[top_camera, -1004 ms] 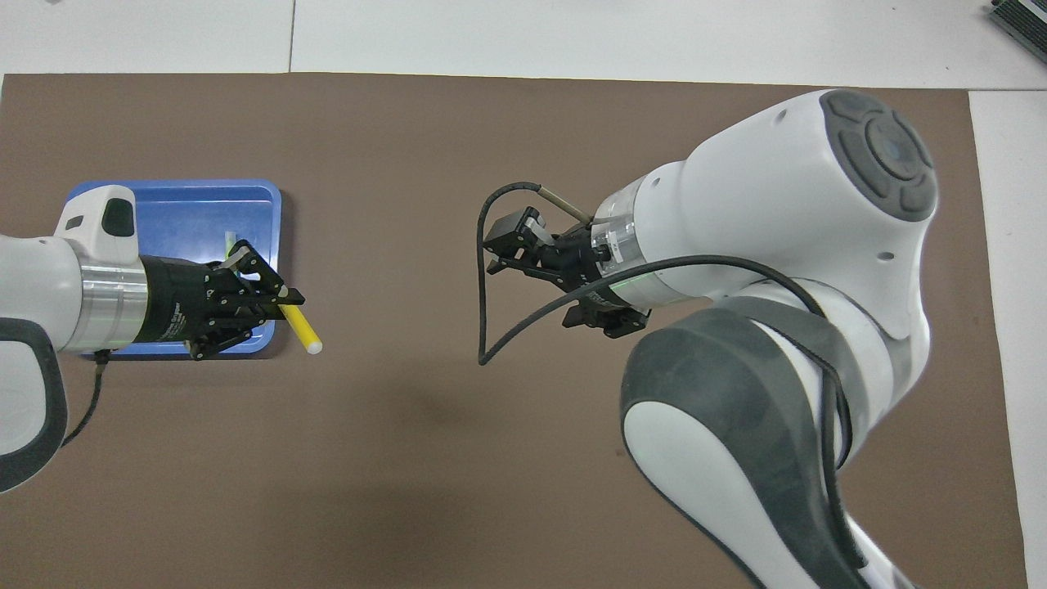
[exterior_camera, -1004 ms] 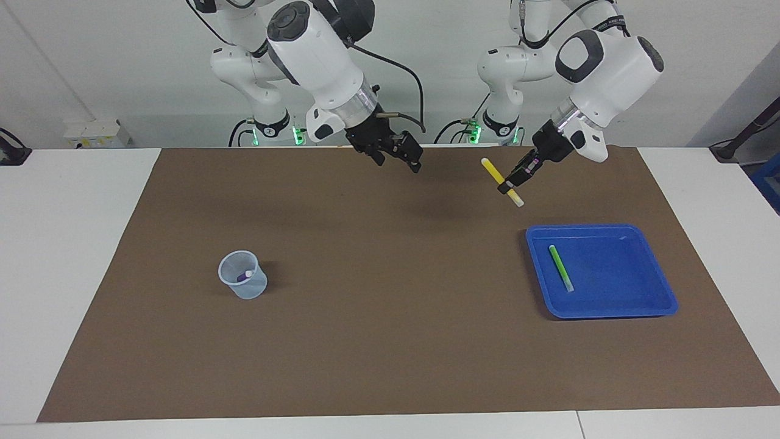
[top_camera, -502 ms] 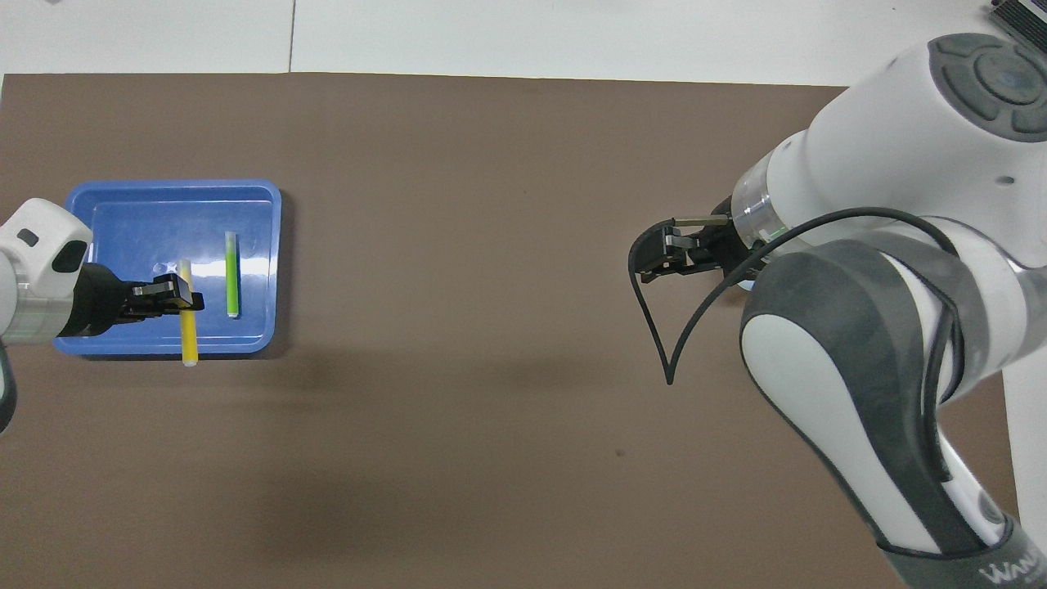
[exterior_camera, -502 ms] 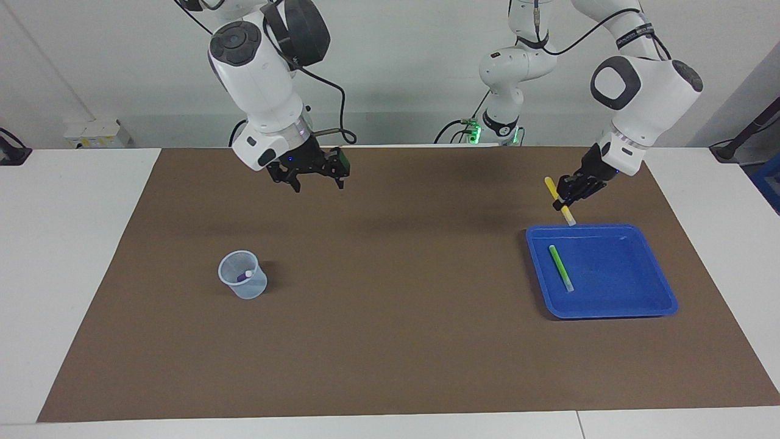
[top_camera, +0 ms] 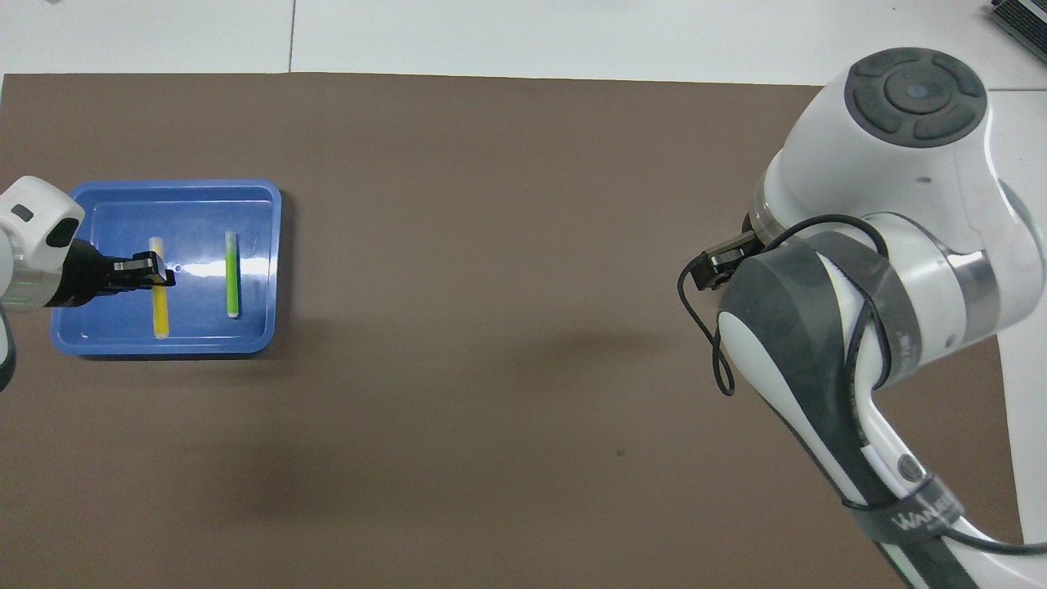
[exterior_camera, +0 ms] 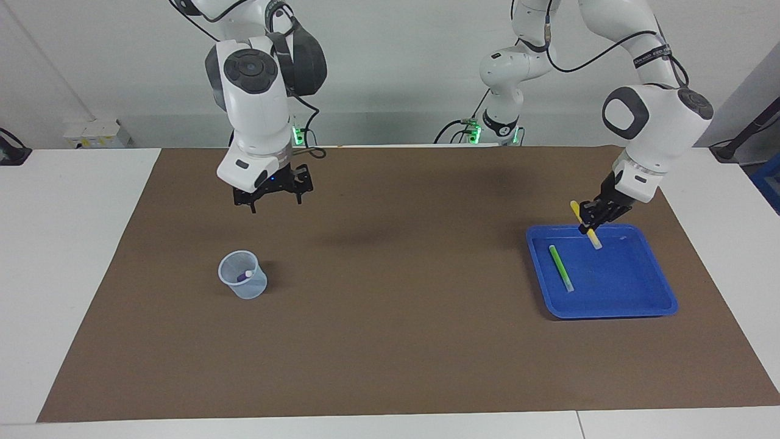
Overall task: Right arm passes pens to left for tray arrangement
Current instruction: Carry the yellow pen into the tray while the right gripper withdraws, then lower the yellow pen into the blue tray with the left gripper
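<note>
Placement was underway: the left gripper [exterior_camera: 592,222], clenched on the yellow pen [exterior_camera: 586,225], held it tilted over the tray [exterior_camera: 661,286] edge nearest the robots, alongside the green pen [exterior_camera: 560,267], while the right gripper [exterior_camera: 274,198] moved open toward the cup.

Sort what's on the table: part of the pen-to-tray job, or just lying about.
Job:
- yellow pen, held in left claw over the tray
- green pen, lying in blue tray
- purple pen in clear cup
- right claw, open

Lying about:
- brown mat
</note>
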`<action>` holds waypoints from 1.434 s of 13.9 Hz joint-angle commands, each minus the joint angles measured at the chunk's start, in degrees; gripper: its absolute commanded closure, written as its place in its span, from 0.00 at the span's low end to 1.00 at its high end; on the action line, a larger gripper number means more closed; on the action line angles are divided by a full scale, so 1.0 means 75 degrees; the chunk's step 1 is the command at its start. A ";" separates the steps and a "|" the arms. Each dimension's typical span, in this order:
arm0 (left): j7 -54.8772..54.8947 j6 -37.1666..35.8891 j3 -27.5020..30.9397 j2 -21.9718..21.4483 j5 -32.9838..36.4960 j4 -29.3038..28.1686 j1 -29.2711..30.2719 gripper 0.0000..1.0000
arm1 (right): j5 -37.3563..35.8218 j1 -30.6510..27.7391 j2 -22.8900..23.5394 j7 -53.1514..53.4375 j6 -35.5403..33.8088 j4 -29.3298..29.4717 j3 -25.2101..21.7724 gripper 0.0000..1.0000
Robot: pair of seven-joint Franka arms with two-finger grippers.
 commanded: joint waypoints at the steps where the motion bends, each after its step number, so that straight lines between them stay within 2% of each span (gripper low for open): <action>1: 0.0094 -0.0208 -0.0055 0.0608 0.0760 0.0798 0.0105 1.00 | -0.0822 -0.0095 0.0382 -0.0673 -0.0080 0.0076 0.0086 0.00; 2: 0.0094 -0.0371 -0.0055 0.0947 0.1113 0.1220 0.0105 1.00 | -0.1057 -0.0095 0.0499 -0.0872 0.0002 0.0087 0.0086 0.00; 4: 0.0141 -0.0222 -0.0055 0.1464 0.1245 0.1469 0.0117 1.00 | -0.1339 -0.0211 0.0710 -0.1154 0.0154 0.0099 0.0086 0.00; 7: 0.0680 0.0934 -0.0055 0.2633 0.1234 0.1681 0.0130 1.00 | -0.1750 -0.0306 0.1015 -0.1529 0.0470 0.0111 0.0086 0.03; 8: 0.0680 0.1183 -0.0055 0.2835 0.1327 0.1704 0.0140 1.00 | -0.1820 -0.0306 0.1097 -0.1658 0.0483 0.0134 0.0086 0.05; 10: 0.0680 0.0416 -0.0055 0.2954 0.1794 0.2276 0.0118 1.00 | -0.1845 -0.0422 0.1203 -0.1892 0.0599 0.0146 0.0098 0.07; 11: 0.0680 0.0366 -0.0055 0.2955 0.1866 0.2244 0.0071 1.00 | -0.1787 -0.0481 0.1331 -0.1975 0.0612 0.0146 0.0098 0.09; 15: 0.0715 0.0714 -0.0055 0.2873 0.1890 0.1776 0.0117 1.00 | -0.1751 -0.0435 0.1625 -0.1976 0.0868 0.0157 0.0098 0.22; 17: 0.0716 0.0904 -0.0055 0.2861 0.1890 0.1658 0.0152 1.00 | -0.1751 -0.0458 0.1661 -0.1976 0.1045 0.0204 0.0098 0.24; 20: 0.0704 0.1406 -0.0055 0.2721 0.1890 0.1061 0.0141 1.00 | -0.1821 -0.0482 0.1812 -0.1976 0.1151 0.0216 0.0098 0.29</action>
